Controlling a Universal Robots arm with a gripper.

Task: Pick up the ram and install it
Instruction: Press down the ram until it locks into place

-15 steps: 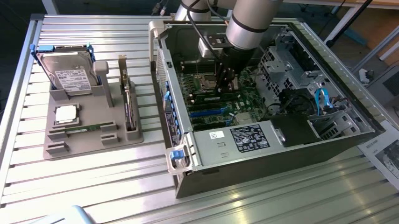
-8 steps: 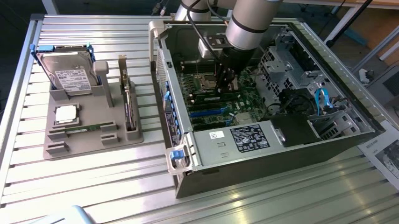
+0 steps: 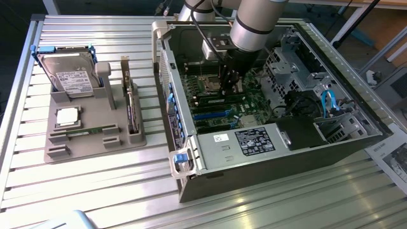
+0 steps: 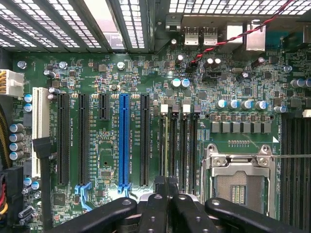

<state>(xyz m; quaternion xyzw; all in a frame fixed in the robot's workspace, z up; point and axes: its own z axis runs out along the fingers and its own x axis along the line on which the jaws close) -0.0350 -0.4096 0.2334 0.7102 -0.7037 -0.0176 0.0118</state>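
My gripper (image 3: 228, 87) reaches down into the open computer case (image 3: 267, 143), just over the motherboard's memory slots (image 4: 182, 141). Its black fingers (image 4: 156, 204) are shut tight together. A thin pale edge, the ram (image 4: 166, 145) seen edge-on, runs along the memory slot nearest the black expansion slots, in line with the fingertips. Whether the fingers touch it I cannot tell. Another ram (image 3: 84, 130), a slim green stick, lies in a groove of the grey holder (image 3: 127, 140) at the exterior view's left.
The empty processor socket (image 4: 238, 187) lies beside the memory slots, and a blue expansion slot (image 4: 124, 141) is on their other side. The holder also carries a hard drive (image 3: 70, 76), a square silver chip (image 3: 66, 116) and an upright card (image 3: 130, 102). Case walls and drive cages surround the arm.
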